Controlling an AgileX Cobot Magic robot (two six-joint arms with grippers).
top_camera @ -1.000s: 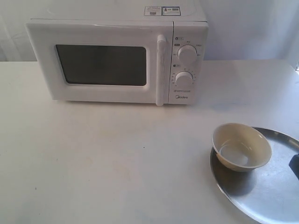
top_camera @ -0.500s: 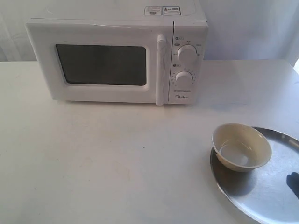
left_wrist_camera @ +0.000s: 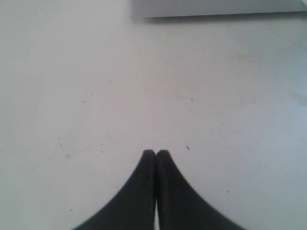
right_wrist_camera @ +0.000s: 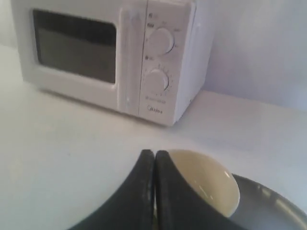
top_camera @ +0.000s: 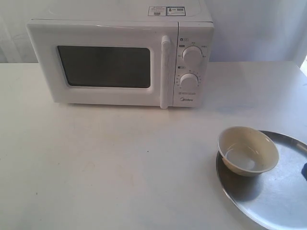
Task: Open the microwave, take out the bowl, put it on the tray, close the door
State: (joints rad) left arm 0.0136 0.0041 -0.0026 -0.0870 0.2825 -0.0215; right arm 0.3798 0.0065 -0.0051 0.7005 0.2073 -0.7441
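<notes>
The white microwave (top_camera: 120, 62) stands at the back of the table with its door (top_camera: 103, 67) closed, handle (top_camera: 165, 72) upright. The cream bowl (top_camera: 248, 151) sits upright on the left part of the silver tray (top_camera: 278, 201) at the front right. In the right wrist view my right gripper (right_wrist_camera: 155, 153) is shut on nothing, held back from the bowl (right_wrist_camera: 211, 184) and tray (right_wrist_camera: 273, 206), facing the microwave (right_wrist_camera: 110, 57). My left gripper (left_wrist_camera: 156, 152) is shut and empty above bare tabletop. In the exterior view only a dark sliver shows at the right edge.
The white table (top_camera: 120, 163) runs wide in front of the microwave. Two dials (top_camera: 192, 55) sit right of the door. A pale straight edge (left_wrist_camera: 216, 7) shows far ahead of the left gripper. A white wall stands behind.
The dark shape over the tray at the exterior view's right edge has drawn back out of frame, leaving only a sliver. Microwave, bowl and tray have not moved.
</notes>
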